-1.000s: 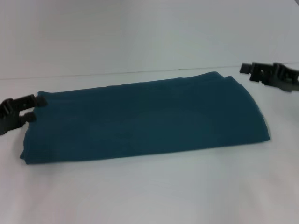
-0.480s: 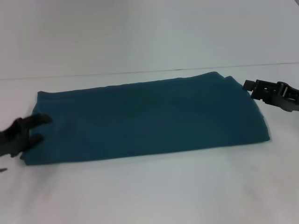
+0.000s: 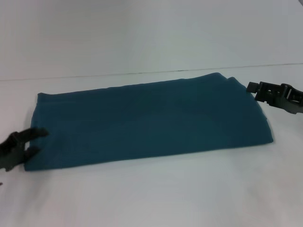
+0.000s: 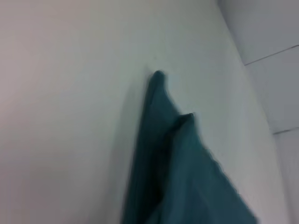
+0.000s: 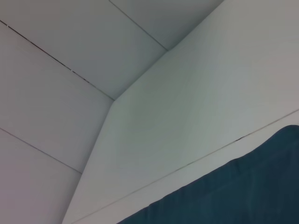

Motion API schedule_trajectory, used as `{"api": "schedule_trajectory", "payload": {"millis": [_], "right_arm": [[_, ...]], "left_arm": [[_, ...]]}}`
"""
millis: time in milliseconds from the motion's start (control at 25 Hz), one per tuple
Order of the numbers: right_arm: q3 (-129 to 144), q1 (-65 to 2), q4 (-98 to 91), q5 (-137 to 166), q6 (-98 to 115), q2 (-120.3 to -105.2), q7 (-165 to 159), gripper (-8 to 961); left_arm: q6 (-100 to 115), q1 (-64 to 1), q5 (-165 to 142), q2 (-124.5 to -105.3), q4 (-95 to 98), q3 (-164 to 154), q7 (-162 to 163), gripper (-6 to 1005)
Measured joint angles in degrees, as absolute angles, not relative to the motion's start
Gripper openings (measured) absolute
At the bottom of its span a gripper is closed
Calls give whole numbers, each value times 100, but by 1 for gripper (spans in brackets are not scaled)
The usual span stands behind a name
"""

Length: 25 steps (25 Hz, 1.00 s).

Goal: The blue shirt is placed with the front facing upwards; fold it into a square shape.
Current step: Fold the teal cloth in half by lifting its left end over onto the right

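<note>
A: Item one, the blue shirt point(image 3: 147, 120)?
B: Folded into a long band, plain teal face up, no lettering showing. It lies flat on the white bench point(image 3: 151, 194), running across the middle of the head view and slanting a little toward the far right.

A: Left gripper point(image 3: 34, 142)?
B: Low at the shirt's near left corner. Two dark fingers point(image 3: 37, 133) stand apart, tips at the cloth's left edge, one just above the other. Whether they touch the fabric cannot be told. The left wrist view shows stacked layers of the shirt point(image 4: 180, 172) ending in a corner on the bench.

A: Right gripper point(image 3: 249, 86)?
B: At the shirt's far right end, just beside the upper right corner, pointing toward the cloth. Nothing is seen held in it. Whether its fingers are apart or together cannot be told. The right wrist view shows a dark edge of the shirt point(image 5: 233, 196) against the bench.

A: Other entries?
B: A pale wall point(image 3: 151, 33) behind the bench.
</note>
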<state>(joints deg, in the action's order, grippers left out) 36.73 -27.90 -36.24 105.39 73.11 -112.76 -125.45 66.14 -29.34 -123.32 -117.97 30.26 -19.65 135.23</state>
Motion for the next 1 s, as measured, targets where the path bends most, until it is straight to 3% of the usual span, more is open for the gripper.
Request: {"api": "schedule_trajectory", "payload": {"millis": [520,1000], "right_arm": [[3684,-2822,-3626,10545,7319,-11308,-12541,626],[3684,-2773,-3630,10544,7342,-11303,-12541,625]], "left_arm": [[6892,-2646,-12169,-11928,3170,-2105,13437,721],[7119,-2795,-11846,-11838,3693,-2141,13655,720]]}}
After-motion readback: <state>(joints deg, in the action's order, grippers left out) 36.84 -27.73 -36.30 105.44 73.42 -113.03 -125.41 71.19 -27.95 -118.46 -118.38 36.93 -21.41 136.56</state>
